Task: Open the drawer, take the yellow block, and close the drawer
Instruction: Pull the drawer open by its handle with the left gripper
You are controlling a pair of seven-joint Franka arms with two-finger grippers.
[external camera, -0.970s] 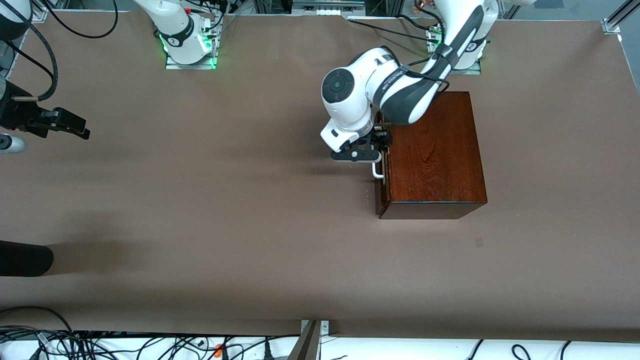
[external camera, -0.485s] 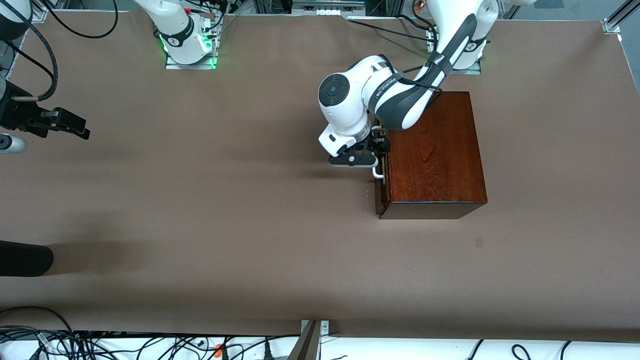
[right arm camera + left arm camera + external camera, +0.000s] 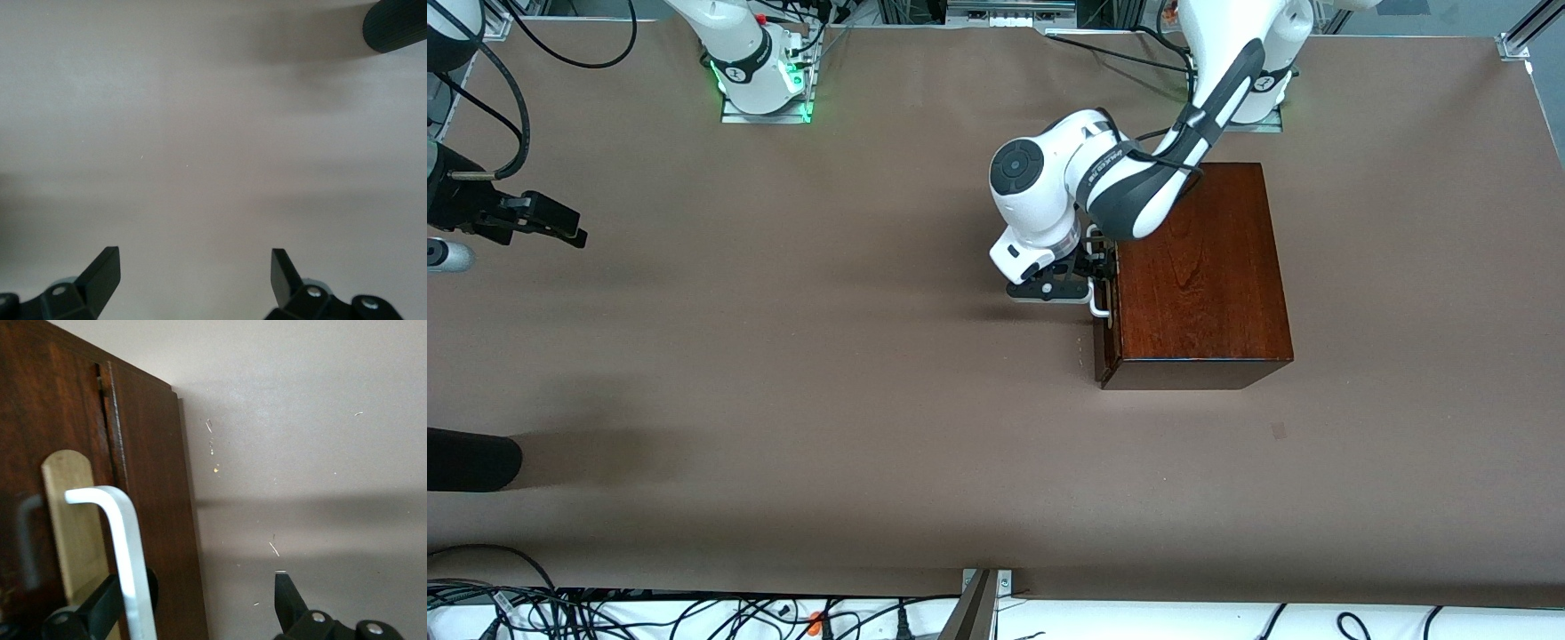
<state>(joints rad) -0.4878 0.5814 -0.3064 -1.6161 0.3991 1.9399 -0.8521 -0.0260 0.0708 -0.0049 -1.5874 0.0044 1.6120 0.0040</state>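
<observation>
Left tool at drawer handle, right tool idle

Right tool spread wide, empty, waiting over bare surface; left tool open astride white handle of shut drawer, at left arm's end.

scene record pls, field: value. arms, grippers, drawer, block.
left gripper: open, at the drawer front, one finger tucked under the white handle, the other out over bare table
right gripper: open, waiting over bare table at the right arm's end
drawer: shut or nearly so, a thin gap along its edge
wooden box: on the table near the left arm's base
yellow block: not visible
</observation>
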